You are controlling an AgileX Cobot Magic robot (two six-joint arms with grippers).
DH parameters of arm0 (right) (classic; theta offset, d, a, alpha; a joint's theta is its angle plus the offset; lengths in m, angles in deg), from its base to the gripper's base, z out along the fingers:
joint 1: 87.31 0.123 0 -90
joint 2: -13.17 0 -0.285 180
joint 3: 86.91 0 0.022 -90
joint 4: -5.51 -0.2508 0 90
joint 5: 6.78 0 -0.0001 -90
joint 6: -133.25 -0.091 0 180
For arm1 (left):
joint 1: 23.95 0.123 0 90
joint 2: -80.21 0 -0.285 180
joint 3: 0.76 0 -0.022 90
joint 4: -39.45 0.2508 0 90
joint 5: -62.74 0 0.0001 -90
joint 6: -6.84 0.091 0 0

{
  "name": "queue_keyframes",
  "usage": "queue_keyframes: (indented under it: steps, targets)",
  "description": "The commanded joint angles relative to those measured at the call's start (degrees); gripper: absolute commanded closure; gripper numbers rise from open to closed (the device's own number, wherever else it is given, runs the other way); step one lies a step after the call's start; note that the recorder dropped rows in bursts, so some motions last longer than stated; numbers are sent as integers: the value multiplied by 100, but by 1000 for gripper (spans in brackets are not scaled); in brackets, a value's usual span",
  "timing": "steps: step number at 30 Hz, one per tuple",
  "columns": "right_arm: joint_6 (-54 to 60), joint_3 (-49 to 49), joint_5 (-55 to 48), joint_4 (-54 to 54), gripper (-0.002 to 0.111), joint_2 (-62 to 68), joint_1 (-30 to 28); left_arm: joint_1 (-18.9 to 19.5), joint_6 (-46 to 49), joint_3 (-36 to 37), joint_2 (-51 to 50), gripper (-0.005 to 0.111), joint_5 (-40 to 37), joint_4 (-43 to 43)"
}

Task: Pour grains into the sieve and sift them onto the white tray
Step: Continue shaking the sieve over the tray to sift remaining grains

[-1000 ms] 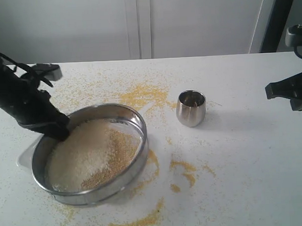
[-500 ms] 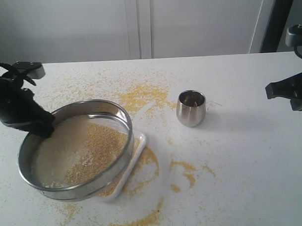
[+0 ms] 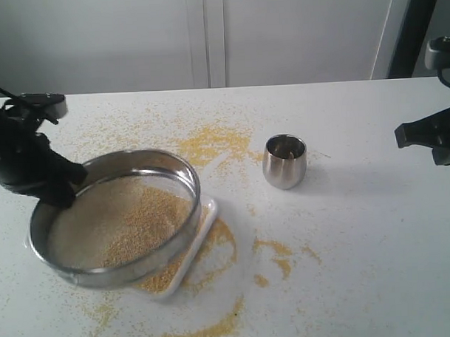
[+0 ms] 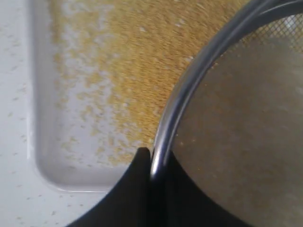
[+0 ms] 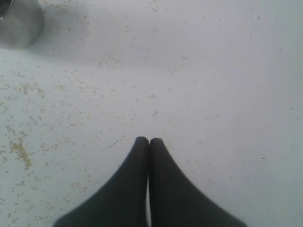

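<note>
Clamping of the sieve (image 3: pixel 110 276) at its left rim by the left gripper (image 4: pixel 151 156) is noted. The sieve is held over the white tray (image 3: pixel 206 211) at the left of the surface (image 3: pixel 361 245). Grains (image 3: pixel 116 224) are spread across the mesh, and yellow granules are seen on the tray. The right gripper (image 5: pixel 149 140) is closed on nothing at the right edge, well apart from the steel cup (image 3: pixel 285 162).

A white tabletop (image 3: pixel 375 230) stands before pale grey wall panels (image 3: pixel 95 40) and a dark post (image 3: pixel 411 29).

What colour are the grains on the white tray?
Yellow; the grains show best in the left wrist view.
</note>
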Motion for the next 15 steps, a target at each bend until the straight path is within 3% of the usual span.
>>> queue_keyframes:
  steps: [1,5,9,15]
  targets:
    - [-20,-9,72,29,108,-36,-9,388,0,-61,124,107,2,-364]
    - [-20,-9,72,29,108,-36,-9,-44,1203,-61,280,107,-316,-524]
    - [-20,-9,72,29,108,-36,-9,-73,130,-61,294,107,64,-433]
    - [-20,-9,72,29,108,-36,-9,-417,467,-61,373,107,-112,-498]
